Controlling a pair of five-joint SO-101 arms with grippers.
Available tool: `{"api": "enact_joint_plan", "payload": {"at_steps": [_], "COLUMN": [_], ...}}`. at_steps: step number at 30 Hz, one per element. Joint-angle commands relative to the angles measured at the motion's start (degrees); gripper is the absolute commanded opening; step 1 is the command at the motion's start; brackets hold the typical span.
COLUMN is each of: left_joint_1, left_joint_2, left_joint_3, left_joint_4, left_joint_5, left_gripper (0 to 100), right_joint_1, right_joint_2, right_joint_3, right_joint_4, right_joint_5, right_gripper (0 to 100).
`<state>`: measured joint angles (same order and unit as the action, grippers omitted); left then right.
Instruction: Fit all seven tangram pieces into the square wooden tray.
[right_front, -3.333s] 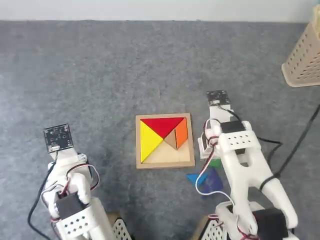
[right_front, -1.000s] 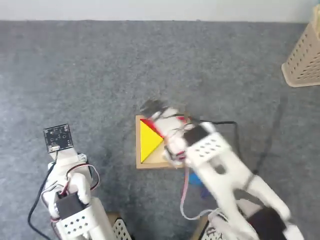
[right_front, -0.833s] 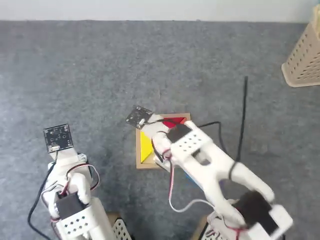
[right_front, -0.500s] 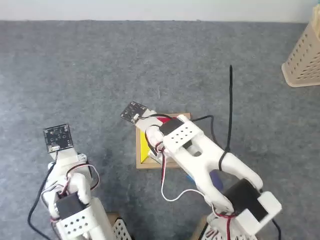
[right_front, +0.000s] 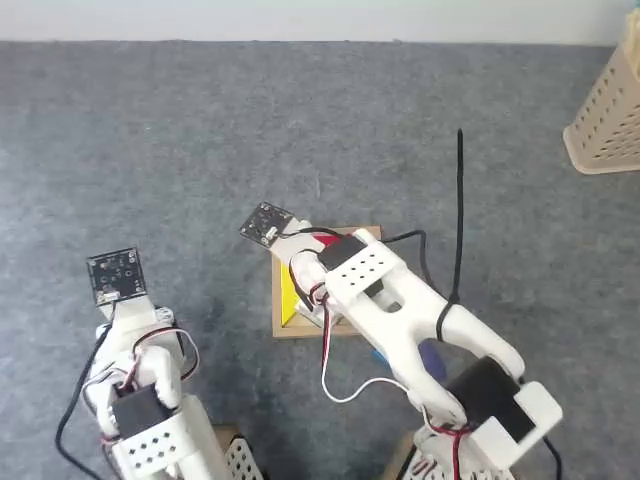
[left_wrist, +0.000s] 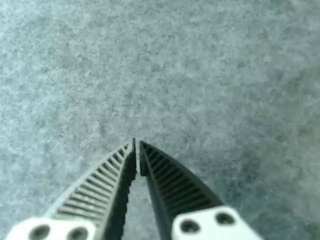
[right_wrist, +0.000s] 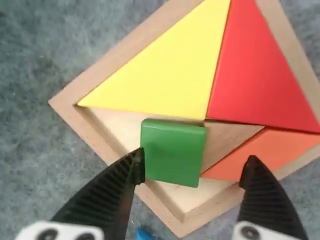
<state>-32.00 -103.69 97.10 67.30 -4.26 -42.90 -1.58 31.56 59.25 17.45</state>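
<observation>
The square wooden tray (right_wrist: 95, 127) holds a yellow triangle (right_wrist: 170, 80), a red triangle (right_wrist: 250, 75), an orange piece (right_wrist: 270, 150) and a bare-wood triangle (right_wrist: 225, 137). A green square (right_wrist: 173, 152) lies in the tray's open part, against the yellow triangle. My right gripper (right_wrist: 192, 165) is open around it: one finger (right_wrist: 127, 182) touches its edge, the other stands apart. From above, the right arm (right_front: 365, 280) covers most of the tray (right_front: 277, 325). My left gripper (left_wrist: 136, 147) is shut over bare carpet, and its arm (right_front: 135, 385) is at the lower left.
A blue piece (right_wrist: 145, 234) lies on the carpet just outside the tray, and a purple piece (right_front: 432, 357) peeks out beside the right arm. A perforated beige basket (right_front: 610, 100) stands at the far right. A black cable (right_front: 460, 200) rises from the right arm.
The right arm swung from beside the tray to over it, bringing the green square along. In the last half second it barely moved. The left arm kept still.
</observation>
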Motion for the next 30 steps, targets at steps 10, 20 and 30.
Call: {"api": "enact_joint_plan", "payload": {"at_steps": [10,20,30], "left_joint_1": [0.2,0.2,0.2], "left_joint_2": [-0.4,-0.4,-0.4], "left_joint_3": [-0.5,-0.5,-0.5], "left_joint_4": [0.4,0.4,0.4], "left_joint_5": [0.9,0.9,0.9], "left_gripper": [1,1,1], "right_joint_1": [6.8,16.3,23.8], "right_joint_2": [-9.5,-29.9,-37.6], "right_joint_3": [-1.2,21.2,24.4], "right_joint_4": [4.4,6.9,23.2], "right_joint_5": [0.4,1.1,21.8], "right_gripper": [2.4,0.6,0.6]}}
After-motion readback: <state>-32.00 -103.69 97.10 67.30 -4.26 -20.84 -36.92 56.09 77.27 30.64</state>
